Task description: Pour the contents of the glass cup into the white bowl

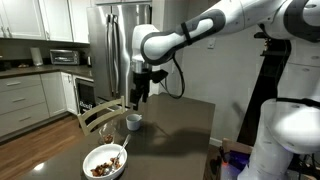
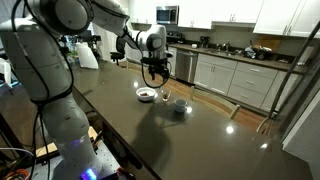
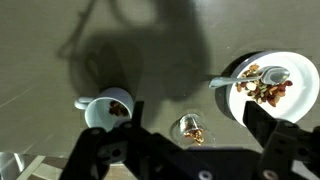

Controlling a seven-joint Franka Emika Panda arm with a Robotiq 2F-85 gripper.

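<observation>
A dark, glossy table point(image 1: 175, 125) point(image 2: 200, 140) point(image 3: 40, 60), seen in both exterior views and from the wrist, carries three vessels set in a loose row, none touching another. A white bowl point(image 3: 305, 75) point(image 1: 88, 163) point(image 2: 139, 93) holding brown food point(image 3: 268, 92) and a utensil point(image 3: 235, 76) sits near one table edge, with a small clear glass point(image 3: 190, 128) just beside it and upright. A white cup point(image 3: 95, 112) point(image 1: 133, 121) point(image 2: 180, 107) with a handle stands on the far side of the glass from the bowl, brown bits showing inside both small vessels.
</observation>
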